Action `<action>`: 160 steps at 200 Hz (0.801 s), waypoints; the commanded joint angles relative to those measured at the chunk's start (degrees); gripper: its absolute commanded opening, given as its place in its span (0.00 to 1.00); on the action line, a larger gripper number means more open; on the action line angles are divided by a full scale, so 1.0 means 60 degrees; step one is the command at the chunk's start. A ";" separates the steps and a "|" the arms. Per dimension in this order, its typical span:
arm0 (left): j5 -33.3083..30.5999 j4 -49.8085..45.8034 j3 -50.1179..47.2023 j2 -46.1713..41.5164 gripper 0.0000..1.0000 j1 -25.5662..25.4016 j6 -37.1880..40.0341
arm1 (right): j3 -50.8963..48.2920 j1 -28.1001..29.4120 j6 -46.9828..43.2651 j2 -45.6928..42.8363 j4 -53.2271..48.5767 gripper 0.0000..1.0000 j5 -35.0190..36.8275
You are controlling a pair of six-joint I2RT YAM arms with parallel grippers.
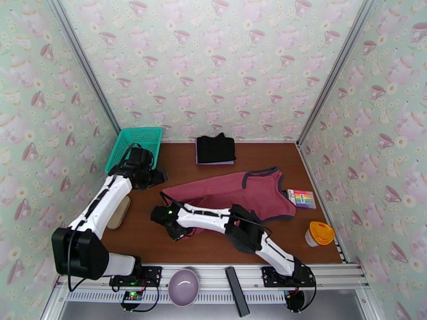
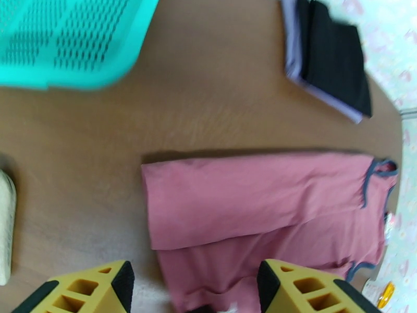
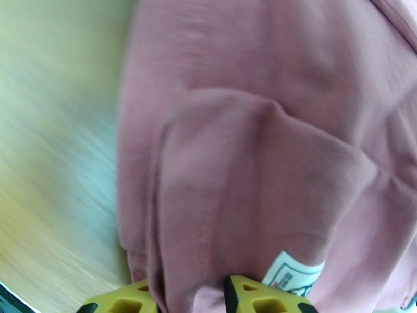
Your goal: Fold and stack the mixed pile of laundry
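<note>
Folding partly done: black folded garment [image 1: 216,148] lies on lavender-purple folded cloth [image 2: 333,103] at the counter's [image 1: 160,241] far edge | dusty-red sleeveless top with navy trim [image 1: 235,190], mid-counter, half folded, not yet stacked | right gripper [image 3: 187,288], arm stretched low leftward, grasps its near-left hem | left gripper [image 2: 194,280] released, raised near the left edge.

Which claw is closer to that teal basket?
Left. The left claw hovers open just beside the teal basket; the right claw is farther off, with the red top between its fingers.
</note>
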 commanded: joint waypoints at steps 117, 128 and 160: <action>-0.0586 0.1806 -0.0178 0.4178 0.60 -0.0555 -0.0388 | 0.0273 0.0113 -0.0189 0.0112 0.0797 0.37 -0.1002; -0.0739 0.1747 -0.0108 0.4324 0.59 -0.0633 -0.0371 | 0.0345 0.0117 -0.0184 0.0084 0.0824 0.37 -0.1034; -0.1030 0.1633 0.0140 0.4704 0.47 -0.0726 -0.0326 | 0.0616 0.0142 -0.0234 0.0004 0.0815 0.41 -0.1118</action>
